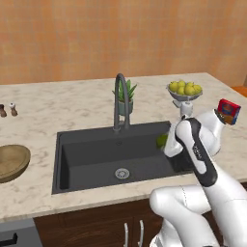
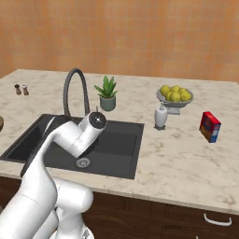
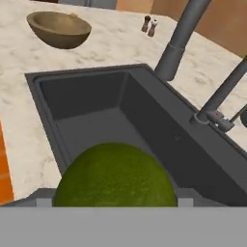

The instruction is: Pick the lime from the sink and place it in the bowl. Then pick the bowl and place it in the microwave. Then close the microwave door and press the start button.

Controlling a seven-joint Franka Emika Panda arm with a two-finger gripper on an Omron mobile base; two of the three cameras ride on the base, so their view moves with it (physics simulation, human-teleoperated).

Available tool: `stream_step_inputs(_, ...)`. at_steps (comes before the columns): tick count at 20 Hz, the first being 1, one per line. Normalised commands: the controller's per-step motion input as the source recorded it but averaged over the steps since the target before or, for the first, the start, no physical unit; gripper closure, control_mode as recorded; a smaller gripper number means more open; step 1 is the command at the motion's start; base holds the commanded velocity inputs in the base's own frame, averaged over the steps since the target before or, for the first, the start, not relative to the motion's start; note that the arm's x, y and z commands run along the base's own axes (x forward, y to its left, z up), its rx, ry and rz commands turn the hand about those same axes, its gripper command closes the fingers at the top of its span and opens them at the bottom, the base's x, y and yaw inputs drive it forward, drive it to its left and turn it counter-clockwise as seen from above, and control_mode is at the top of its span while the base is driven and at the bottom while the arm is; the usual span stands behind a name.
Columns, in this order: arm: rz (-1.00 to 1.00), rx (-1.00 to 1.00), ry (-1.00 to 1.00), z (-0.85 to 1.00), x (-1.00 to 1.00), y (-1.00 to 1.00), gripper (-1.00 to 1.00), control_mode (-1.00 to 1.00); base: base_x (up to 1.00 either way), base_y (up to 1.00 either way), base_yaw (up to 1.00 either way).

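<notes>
One step of three was judged in hand: the first carry. Over the right end of the sink (image 1: 87,159), well apart from the bowl (image 1: 9,161) set on the counter beyond the far end, the lime (image 1: 161,140) was seen. A lift clear of the rim and a long traverse to the bowl were called for next. The gripper (image 3: 113,200) was spread wide, and the lime appeared to be clasped between its tips.

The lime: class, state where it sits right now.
The lime fills the bottom centre of the hand view, over the sink; in the left base view it peeks out green at the basin's right end, beside the arm.
</notes>
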Motion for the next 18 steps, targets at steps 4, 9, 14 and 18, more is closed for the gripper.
stream_step_inputs(4, -0.66, -0.04, 0.31, 0.5, -0.04, -0.32, 1.0, -1.0, 0.0, 0.0, 0.0)
stream_step_inputs(9, -0.38, -0.01, 0.14, 0.86, -0.28, -0.53, 1.0, -1.0, 0.0, 0.0, 0.0)
stream_step_inputs(14, -0.46, 0.0, 0.04, 0.27, -0.57, -0.12, 1.0, -1.0, 0.0, 0.0, 0.0)
stream_step_inputs(18, -0.33, 0.0, -0.08, 0.07, -0.74, 0.0, 1.0, -1.0, 0.0, 0.0, 0.0)
